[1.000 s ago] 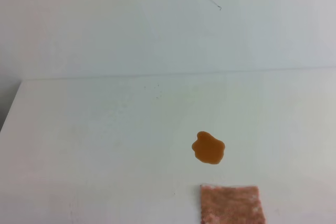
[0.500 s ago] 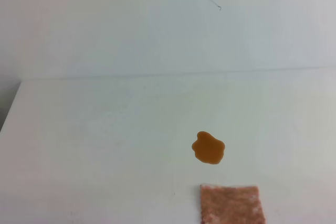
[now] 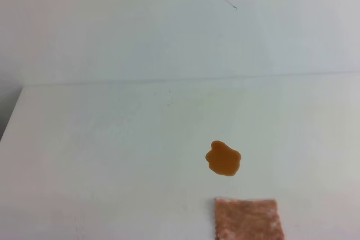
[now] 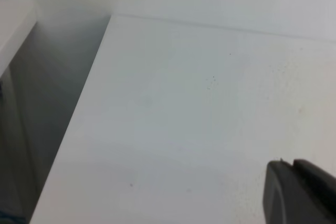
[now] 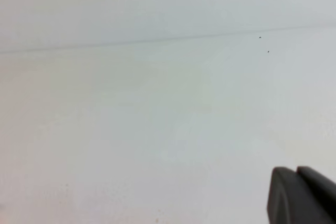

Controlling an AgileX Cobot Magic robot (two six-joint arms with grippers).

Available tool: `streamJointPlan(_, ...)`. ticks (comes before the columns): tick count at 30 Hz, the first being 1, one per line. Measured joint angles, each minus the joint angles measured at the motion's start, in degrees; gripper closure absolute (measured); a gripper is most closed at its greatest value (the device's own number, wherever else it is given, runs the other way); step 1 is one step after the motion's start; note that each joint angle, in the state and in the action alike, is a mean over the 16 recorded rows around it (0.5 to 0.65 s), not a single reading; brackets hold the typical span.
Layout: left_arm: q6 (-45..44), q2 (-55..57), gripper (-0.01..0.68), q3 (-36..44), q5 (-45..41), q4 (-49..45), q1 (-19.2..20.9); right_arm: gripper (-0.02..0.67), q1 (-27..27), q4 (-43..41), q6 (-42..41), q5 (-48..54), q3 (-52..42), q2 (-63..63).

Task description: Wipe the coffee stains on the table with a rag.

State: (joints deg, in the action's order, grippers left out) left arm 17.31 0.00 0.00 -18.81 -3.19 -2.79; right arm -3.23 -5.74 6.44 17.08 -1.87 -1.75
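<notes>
A small glossy orange-brown coffee stain (image 3: pixel 224 158) sits on the white table (image 3: pixel 101 150), right of centre in the exterior high view. Just in front of the stain the pinkish-brown fuzzy rag (image 3: pixel 248 218) lies flat at the bottom edge, partly cut off by the frame. No arm shows in that view. The left wrist view shows my left gripper (image 4: pixel 291 162) as two dark fingers pressed together at the lower right, over bare table. My right gripper (image 5: pixel 295 169) looks the same in the right wrist view, shut with nothing in it. Neither wrist view shows stain or rag.
A pale wall (image 3: pixel 169 26) rises behind the table's back edge. The table's left edge (image 4: pixel 79 114) drops into a dark gap beside a grey surface. A few tiny dark specks (image 5: pixel 264 44) dot the tabletop.
</notes>
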Motion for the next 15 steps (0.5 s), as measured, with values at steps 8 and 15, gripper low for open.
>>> streamJointPlan(8, 0.0, 0.0, 0.675, 0.0, 0.0, 0.0, 0.0, 0.653, 0.0, -0.6, 0.0, 0.0, 0.0, 0.0)
streamJointPlan(15, 0.0, 0.0, 0.675, 0.0, 0.0, 0.0, 0.0, 0.653, 0.0, -1.4, 0.0, -0.2, 0.0, 0.0)
